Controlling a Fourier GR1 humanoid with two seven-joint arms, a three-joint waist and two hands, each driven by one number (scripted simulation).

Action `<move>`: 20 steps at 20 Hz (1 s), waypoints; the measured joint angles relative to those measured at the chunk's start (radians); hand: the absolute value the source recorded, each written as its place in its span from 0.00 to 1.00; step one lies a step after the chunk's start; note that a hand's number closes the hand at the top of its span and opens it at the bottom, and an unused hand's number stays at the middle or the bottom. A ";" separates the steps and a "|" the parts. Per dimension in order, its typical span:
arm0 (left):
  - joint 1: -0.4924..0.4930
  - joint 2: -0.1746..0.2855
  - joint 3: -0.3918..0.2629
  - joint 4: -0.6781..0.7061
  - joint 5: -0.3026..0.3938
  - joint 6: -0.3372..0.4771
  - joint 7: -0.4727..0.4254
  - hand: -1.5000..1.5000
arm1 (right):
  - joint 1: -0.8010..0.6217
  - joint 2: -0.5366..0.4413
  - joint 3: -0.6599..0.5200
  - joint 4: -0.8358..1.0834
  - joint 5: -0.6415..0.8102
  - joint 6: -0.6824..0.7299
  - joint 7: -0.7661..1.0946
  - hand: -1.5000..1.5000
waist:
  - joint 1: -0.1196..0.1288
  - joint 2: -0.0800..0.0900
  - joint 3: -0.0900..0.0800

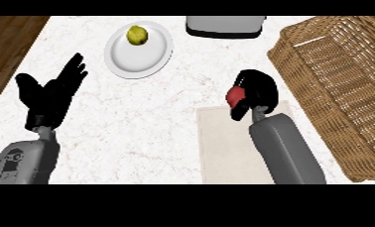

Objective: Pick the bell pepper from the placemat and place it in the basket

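1. The grey right forearm (287,152) lies over the placemat (223,146).
2. The right hand (258,89) curls round the red bell pepper (236,96) above the placemat's far edge, near the basket (322,87).
3. The left hand (51,94) rests spread, fingers up, at the left.

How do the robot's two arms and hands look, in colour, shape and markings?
The left robot hand and the right robot hand are both black, with slim fingers and a thumb. Each joins a smooth, rounded grey forearm through a short grey wrist. The left forearm shows small dark markings on its side; the right forearm looks plain. No cables are visible.
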 measured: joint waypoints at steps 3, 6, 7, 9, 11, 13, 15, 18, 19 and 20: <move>-0.024 -0.011 -0.018 0.005 -0.005 -0.003 0.004 0.50 | -0.070 0.007 -0.025 0.017 -0.060 -0.142 0.151 1.00 | 0.029 0.006 0.001; -0.050 -0.022 -0.033 0.014 -0.011 -0.001 0.013 0.50 | -0.159 0.011 -0.023 0.025 -0.093 -0.312 0.249 1.00 | 0.052 0.009 0.001; -0.053 -0.024 -0.035 0.018 -0.012 -0.002 0.011 0.50 | -0.187 0.011 -0.019 0.026 -0.095 -0.371 0.266 1.00 | 0.059 0.010 0.000; -0.066 -0.032 -0.043 0.024 -0.015 -0.001 0.015 0.50 | -0.249 0.012 0.005 0.035 -0.085 -0.472 0.296 1.00 | 0.068 0.010 -0.001; -0.078 -0.027 -0.044 0.033 -0.017 -0.006 0.016 0.50 | -0.317 0.011 0.030 0.062 -0.045 -0.553 0.333 1.00 | 0.073 0.009 -0.003; -0.075 -0.029 -0.047 0.030 -0.018 -0.005 0.020 0.50 | -0.387 0.011 0.046 0.105 0.008 -0.610 0.383 1.00 | 0.074 0.005 -0.004; -0.079 -0.024 -0.043 0.039 -0.018 -0.008 0.020 0.50 | -0.450 0.010 0.057 0.154 0.053 -0.651 0.410 1.00 | 0.070 0.004 -0.005; -0.077 -0.024 -0.038 0.045 -0.021 0.000 0.018 0.50 | -0.548 0.008 0.056 0.226 0.123 -0.665 0.453 1.00 | 0.056 0.000 -0.006; -0.076 -0.015 -0.030 0.049 -0.018 -0.006 0.014 0.50 | -0.579 0.008 0.054 0.247 0.141 -0.664 0.469 1.00 | 0.053 -0.001 -0.007; -0.073 -0.015 -0.030 0.050 -0.019 -0.005 0.013 0.50 | -0.606 0.007 0.055 0.269 0.158 -0.662 0.486 1.00 | 0.048 -0.003 -0.007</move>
